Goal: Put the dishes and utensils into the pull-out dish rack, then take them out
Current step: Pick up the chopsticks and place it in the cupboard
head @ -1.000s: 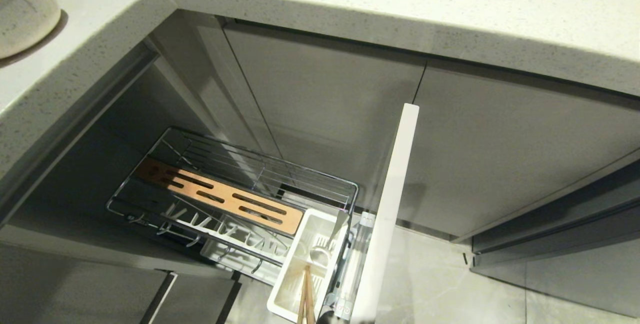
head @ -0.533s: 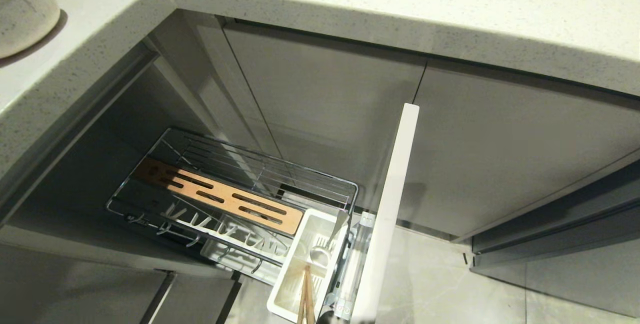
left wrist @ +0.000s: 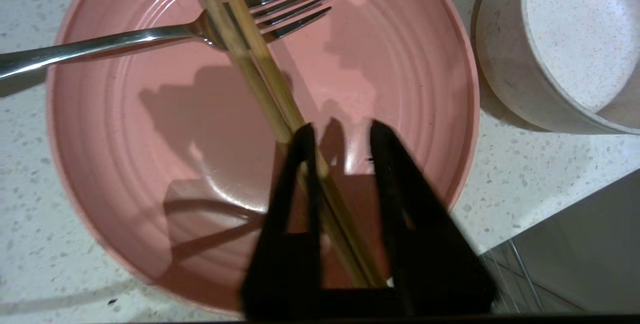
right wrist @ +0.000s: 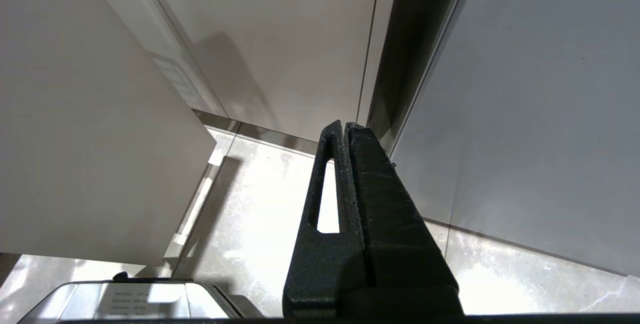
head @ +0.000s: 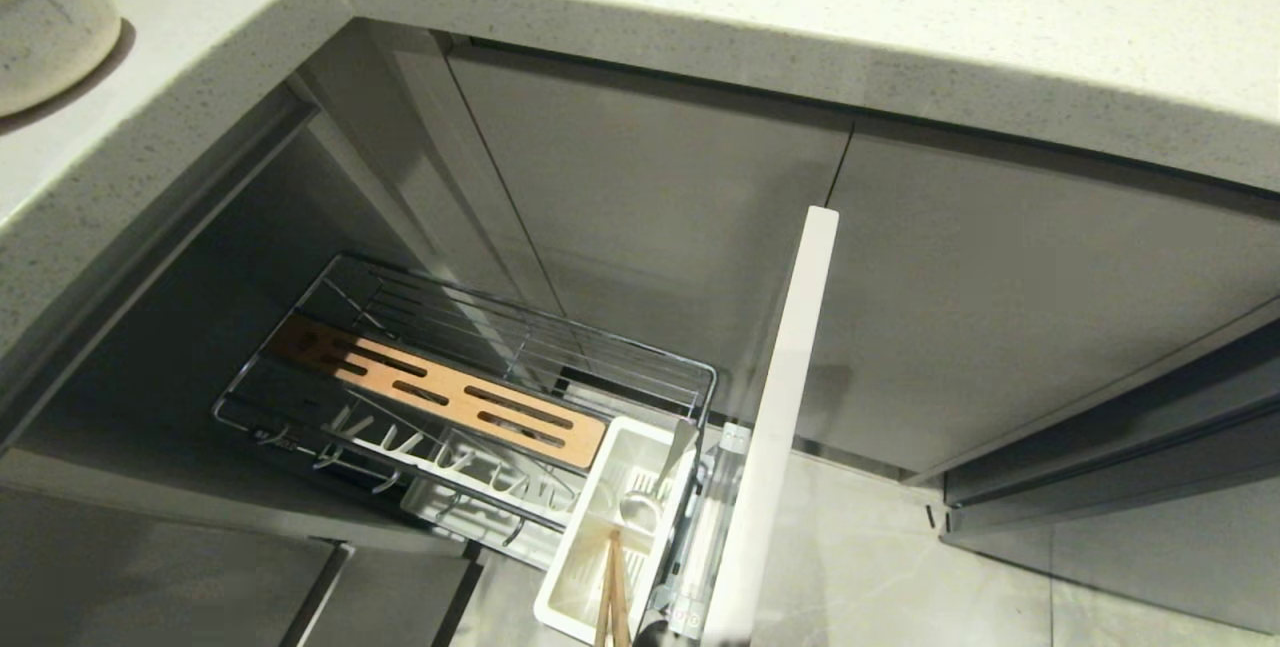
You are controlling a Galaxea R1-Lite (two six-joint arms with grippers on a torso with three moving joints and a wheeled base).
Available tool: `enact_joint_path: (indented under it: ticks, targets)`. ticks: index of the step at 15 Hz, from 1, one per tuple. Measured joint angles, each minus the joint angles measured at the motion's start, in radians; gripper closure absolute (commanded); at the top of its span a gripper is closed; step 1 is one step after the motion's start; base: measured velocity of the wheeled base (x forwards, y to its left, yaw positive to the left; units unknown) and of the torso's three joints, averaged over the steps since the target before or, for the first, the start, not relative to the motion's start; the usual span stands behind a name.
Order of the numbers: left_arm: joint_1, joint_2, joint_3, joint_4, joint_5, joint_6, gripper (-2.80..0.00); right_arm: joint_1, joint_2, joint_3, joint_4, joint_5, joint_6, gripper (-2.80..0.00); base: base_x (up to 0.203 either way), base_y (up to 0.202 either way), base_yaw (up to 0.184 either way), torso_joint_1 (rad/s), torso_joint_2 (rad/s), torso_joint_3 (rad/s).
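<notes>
Two light wooden chopsticks (head: 612,592) stand in the white plastic caddy (head: 600,537) of the chrome wire pull-out rack (head: 480,387). Left gripper (left wrist: 337,136), narrowly parted, straddles another pair (left wrist: 260,63) crossing a silver fork (left wrist: 150,36) on the pale-pink plate (left wrist: 125,174) beside the off-white bowl (left wrist: 560,48). Right gripper (right wrist: 346,126) hangs closed above the floor.

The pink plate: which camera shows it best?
The left wrist view. It looks straight down on the plate, which shows nearly whole on the speckled counter, with a fork lying across it. The head view and the right wrist view do not show the plate at all.
</notes>
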Motion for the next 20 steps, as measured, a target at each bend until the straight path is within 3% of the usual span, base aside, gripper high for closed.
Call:
enact_joint_path:
  ticks: [6,10,14,20]
  targets:
    - [0.006,-0.029,-0.003,0.016,0.000,-0.017,-2.80,0.000,0.000,0.000,0.000,0.000,0.000,0.00,0.000,0.000,0.000,0.000,0.00,0.000]
    - [0.018,-0.039,0.009,0.055,-0.036,-0.104,-2.80,0.000,0.000,0.000,0.000,0.000,0.000,0.00,0.000,0.000,0.000,0.000,0.00,0.000]
    - [0.027,-0.032,0.052,0.050,-0.059,-0.142,-2.80,0.000,0.000,0.000,0.000,0.000,0.000,0.00,0.000,0.000,0.000,0.000,0.00,0.000]
    - [0.040,-0.004,0.100,0.043,-0.060,-0.149,-2.80,0.000,0.000,0.000,0.000,0.000,0.000,0.00,0.000,0.000,0.000,0.000,0.00,0.000]
